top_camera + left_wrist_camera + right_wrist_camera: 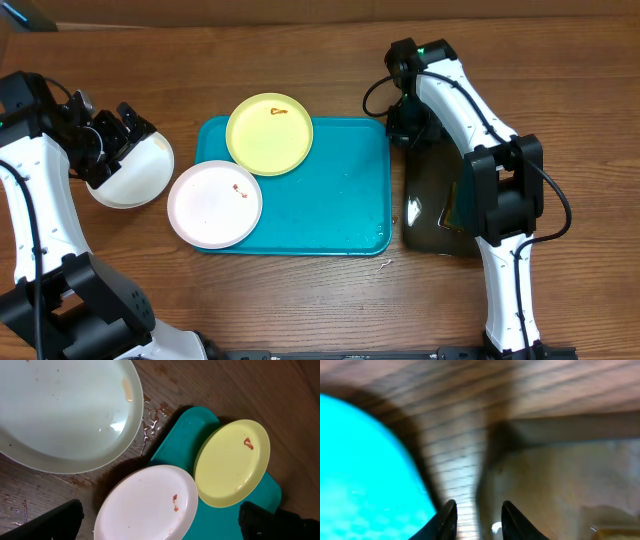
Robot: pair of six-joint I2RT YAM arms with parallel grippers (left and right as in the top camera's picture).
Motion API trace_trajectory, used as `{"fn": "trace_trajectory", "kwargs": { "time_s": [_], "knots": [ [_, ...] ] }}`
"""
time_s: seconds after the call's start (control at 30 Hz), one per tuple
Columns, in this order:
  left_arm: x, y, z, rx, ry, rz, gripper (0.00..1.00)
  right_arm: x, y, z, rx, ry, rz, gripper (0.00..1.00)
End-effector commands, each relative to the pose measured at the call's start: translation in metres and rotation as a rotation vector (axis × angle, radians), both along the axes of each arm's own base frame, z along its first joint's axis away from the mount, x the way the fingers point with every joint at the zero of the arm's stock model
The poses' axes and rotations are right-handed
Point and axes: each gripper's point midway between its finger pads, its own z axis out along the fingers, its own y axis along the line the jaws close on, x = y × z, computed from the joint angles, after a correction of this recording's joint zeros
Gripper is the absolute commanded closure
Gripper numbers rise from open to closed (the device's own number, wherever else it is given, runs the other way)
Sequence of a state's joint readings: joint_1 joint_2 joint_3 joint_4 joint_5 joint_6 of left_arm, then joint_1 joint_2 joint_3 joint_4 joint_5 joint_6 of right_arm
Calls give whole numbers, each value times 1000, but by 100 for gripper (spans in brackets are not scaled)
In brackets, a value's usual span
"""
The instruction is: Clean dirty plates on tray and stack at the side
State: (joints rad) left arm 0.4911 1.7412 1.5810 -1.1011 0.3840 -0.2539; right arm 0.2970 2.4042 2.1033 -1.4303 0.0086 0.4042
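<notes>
Yellow-green plate (269, 133) lies at the 11 o'clock corner of the turquoise tray (330, 200). Its rim pokes past the tray's far edge, and a red-brown smear (278, 111) marks it near 12 o'clock. A white plate (214, 204) sits at the tray's 8 o'clock, half over the left edge, its rim meeting the yellow-green one; it has a small red spot right of its middle. A second white plate (140, 180) rests on the desk (320, 60) off the tray at 9 o'clock, with water droplets (150, 420) on the wood beside it. Left fingers (55, 519) are spread wide over this plate, gripping nothing. Right fingers (447, 517), a narrow gap between them and a black tray's left rim showing in it, hang over the strip of desk between the tray and that black tray (440, 190) at 3 o'clock.
</notes>
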Motion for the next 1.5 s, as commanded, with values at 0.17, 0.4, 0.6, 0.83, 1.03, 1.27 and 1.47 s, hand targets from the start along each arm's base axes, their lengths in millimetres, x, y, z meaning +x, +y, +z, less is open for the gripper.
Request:
{"fn": "trace_trajectory", "kwargs": {
  "time_s": [0.17, 0.4, 0.6, 0.83, 1.03, 1.27, 1.47],
  "knots": [
    [2, 2, 10, 26, -29, -18, 0, -1, 17, 3, 92, 3, 42, 71],
    [2, 2, 10, 26, -29, -19, 0, 0, 35, 6, 209, 11, 26, 73],
    [2, 1, 10, 26, -29, -19, 0, 9, 43, 15, 257, -21, 13, 72],
    [2, 2, 10, 26, -29, -19, 0, 21, 37, 21, 263, -52, -41, 71],
    [2, 2, 10, 26, -29, -19, 0, 7, 6, 30, 161, -13, -42, 64],
    [2, 1, 10, 25, -29, -19, 0, -12, -18, 83, 121, -42, -65, 60],
    [2, 2, 10, 26, -29, -19, 0, -35, -28, 112, 89, -21, -71, 63]
  ]
}}
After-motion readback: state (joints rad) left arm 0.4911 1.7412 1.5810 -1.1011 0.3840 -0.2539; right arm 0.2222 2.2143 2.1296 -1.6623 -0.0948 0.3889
